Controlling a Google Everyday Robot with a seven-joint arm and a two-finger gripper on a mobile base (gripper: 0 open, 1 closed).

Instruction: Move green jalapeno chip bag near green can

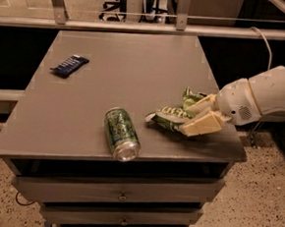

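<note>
The green jalapeno chip bag (172,115) is crumpled and rests low on the grey table (111,73), right of centre near the front. My gripper (196,118) comes in from the right and is shut on the bag, with one cream finger above and one below it. The green can (121,133) lies on its side near the table's front edge, silver top toward the camera, a short gap left of the bag.
A small dark blue bar wrapper (70,64) lies at the table's back left. Drawers (121,195) sit under the tabletop. A metal rail (139,24) runs behind the table. The white arm (267,95) reaches over the right edge.
</note>
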